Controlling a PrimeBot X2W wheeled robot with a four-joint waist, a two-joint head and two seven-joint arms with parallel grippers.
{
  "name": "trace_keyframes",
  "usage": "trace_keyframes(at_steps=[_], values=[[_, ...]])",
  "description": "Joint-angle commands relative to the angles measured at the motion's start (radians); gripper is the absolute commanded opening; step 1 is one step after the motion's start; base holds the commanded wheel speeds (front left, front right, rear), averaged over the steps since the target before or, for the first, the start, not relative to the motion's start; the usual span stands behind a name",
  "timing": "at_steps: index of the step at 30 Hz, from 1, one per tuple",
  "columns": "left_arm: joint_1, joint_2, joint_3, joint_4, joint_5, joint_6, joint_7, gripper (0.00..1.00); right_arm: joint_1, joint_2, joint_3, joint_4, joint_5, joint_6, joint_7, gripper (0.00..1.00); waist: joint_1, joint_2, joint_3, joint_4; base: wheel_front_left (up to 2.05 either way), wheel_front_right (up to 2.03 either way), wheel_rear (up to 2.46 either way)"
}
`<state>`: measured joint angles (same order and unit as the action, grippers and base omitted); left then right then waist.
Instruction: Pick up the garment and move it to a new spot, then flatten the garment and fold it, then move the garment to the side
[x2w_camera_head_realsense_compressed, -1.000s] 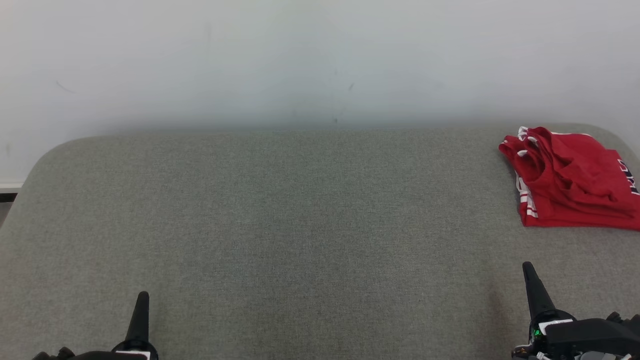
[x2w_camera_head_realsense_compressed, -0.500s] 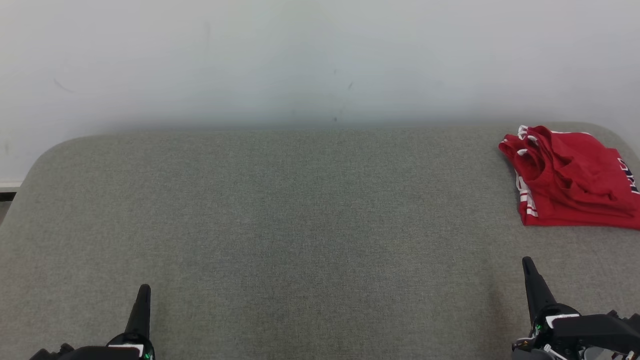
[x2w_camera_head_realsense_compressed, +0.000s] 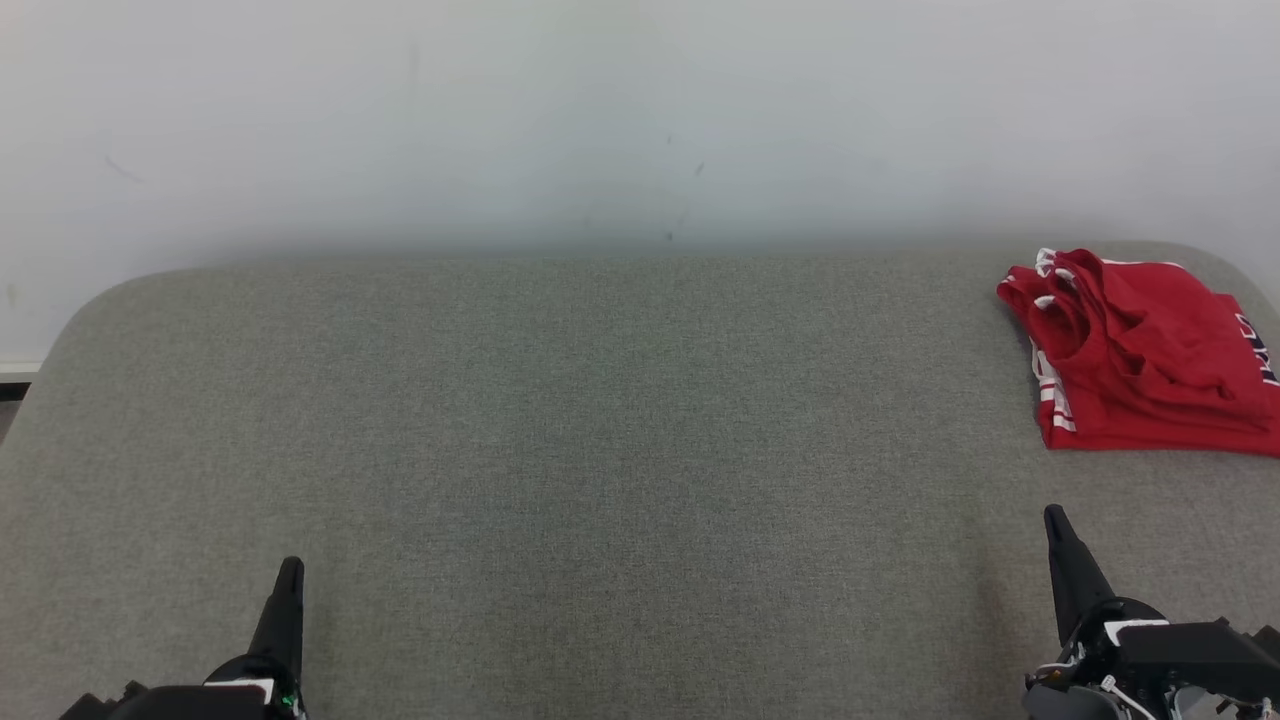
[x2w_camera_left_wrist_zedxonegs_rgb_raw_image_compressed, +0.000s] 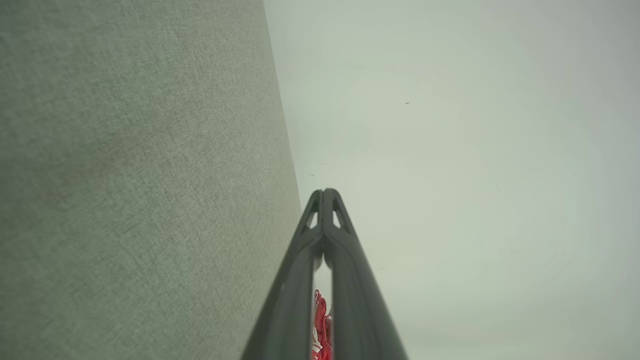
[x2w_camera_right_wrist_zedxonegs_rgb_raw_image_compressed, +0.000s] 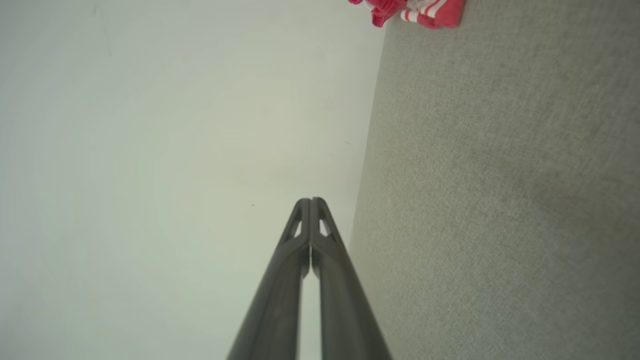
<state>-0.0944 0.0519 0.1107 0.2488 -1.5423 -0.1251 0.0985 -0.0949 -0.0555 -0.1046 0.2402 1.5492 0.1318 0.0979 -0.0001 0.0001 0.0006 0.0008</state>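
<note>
Garment location: the red garment lies on the grey desk, ahead of the right fingers and out to their right, close to the desk's far right corner. It is well apart from the left fingers, far off to their right.
Left fingers: pressed together, empty, touching no cloth. In the left wrist view the two fingers meet at the tip, and a sliver of the garment shows through the gap lower down.
Right fingers: pressed together, empty. In the right wrist view the fingers meet at the tip, and the garment sits well beyond them against the pale wall.
Work judged done: the garment is a compact, layered stack with fairly straight edges, lying off to one side. The move, flattening, folding and setting aside all appear finished.
Work judged left: nothing evident. The top layer is rumpled, so the fold is tidy rather than crisp.
Long axis: appears to run crosswise to the way the fingers point. Its right end is cut off at the picture edge, so this is not certain.
Facing: the white-trimmed openings lie at the far left corner of the stack, toward the middle of the desk. A striped edge runs down the stack's left side and dark lettering shows at its right side.
</note>
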Motion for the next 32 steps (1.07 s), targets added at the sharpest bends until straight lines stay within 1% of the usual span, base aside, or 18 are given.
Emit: trace_keyframes(at_steps=[1, 10, 32], values=[[-0.015, -0.002, 0.004, -0.005, -0.026, -0.007, 0.007, 0.00, -0.010, 0.002, -0.005, 0.001, 0.023, -0.002, 0.007, 0.00, 0.0001, -0.0001, 0.001, 0.000, 0.00, 0.00, 0.00], [-0.021, -0.003, 0.006, -0.005, -0.076, -0.007, 0.020, 0.00, -0.018, 0.004, -0.009, 0.006, 0.070, -0.002, 0.017, 0.00, 0.0001, -0.0001, 0.002, -0.001, 0.00, 0.00, 0.00], [-0.020, -0.003, 0.005, -0.005, -0.073, -0.007, 0.018, 0.00, -0.017, 0.005, -0.010, 0.006, 0.065, -0.002, 0.017, 0.00, 0.0001, -0.0001, 0.002, -0.001, 0.00, 0.00, 0.00]])
